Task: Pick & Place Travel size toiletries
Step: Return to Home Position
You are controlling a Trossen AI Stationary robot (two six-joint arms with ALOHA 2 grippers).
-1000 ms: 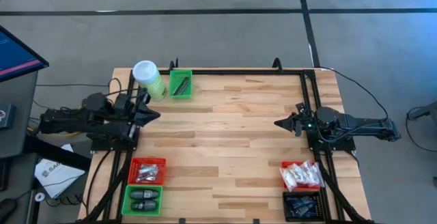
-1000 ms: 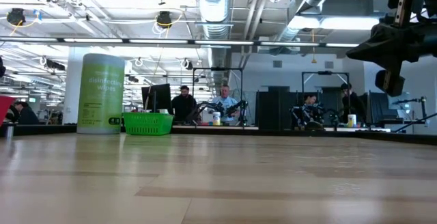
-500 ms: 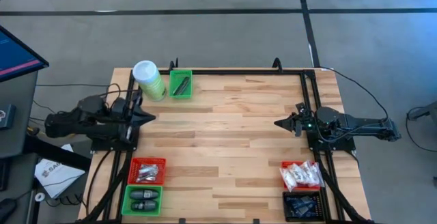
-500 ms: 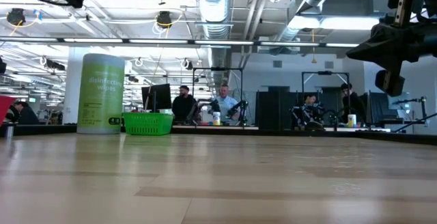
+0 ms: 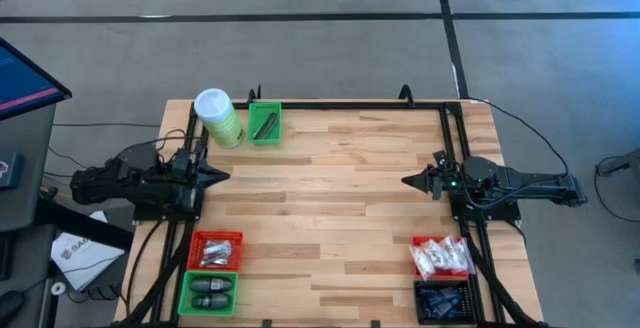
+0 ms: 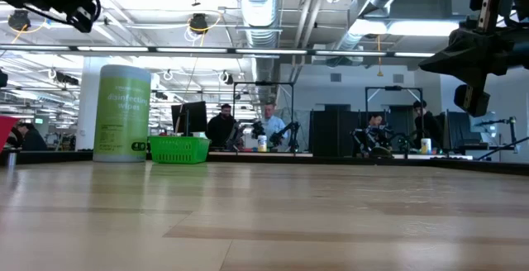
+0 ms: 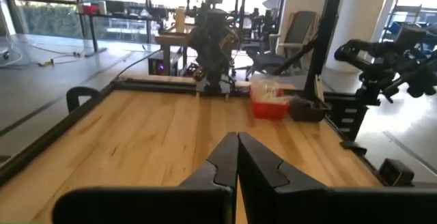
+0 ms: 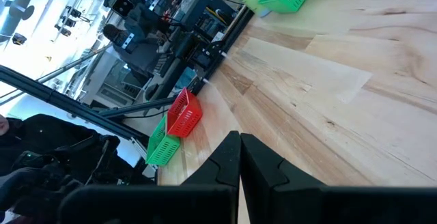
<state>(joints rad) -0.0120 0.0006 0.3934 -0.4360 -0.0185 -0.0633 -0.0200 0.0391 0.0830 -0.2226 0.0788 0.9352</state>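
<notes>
The travel size toiletries lie sorted in bins. White sachets (image 5: pixel 441 256) fill a red bin and dark packets (image 5: pixel 441 303) a black bin, both at the near right. Silvery tubes (image 5: pixel 214 253) lie in a red bin and black oval pieces (image 5: pixel 208 293) in a green bin, both at the near left. One dark piece (image 5: pixel 265 125) lies in the far green bin. My left gripper (image 5: pixel 222 175) is shut and empty at the table's left edge, pointing level toward the right (image 7: pixel 237 142). My right gripper (image 5: pixel 405 181) is shut and empty at the right edge (image 8: pixel 240 142).
A tall green canister with a white lid (image 5: pixel 218 118) stands at the far left beside the far green bin (image 5: pixel 265 113). A black frame rail (image 5: pixel 350 105) runs along the table's edges. The wooden tabletop (image 5: pixel 320 198) between the two grippers is bare.
My left gripper has drawn back toward the table's left edge, sunk a little, and tipped until it points level. It stays shut and empty.
</notes>
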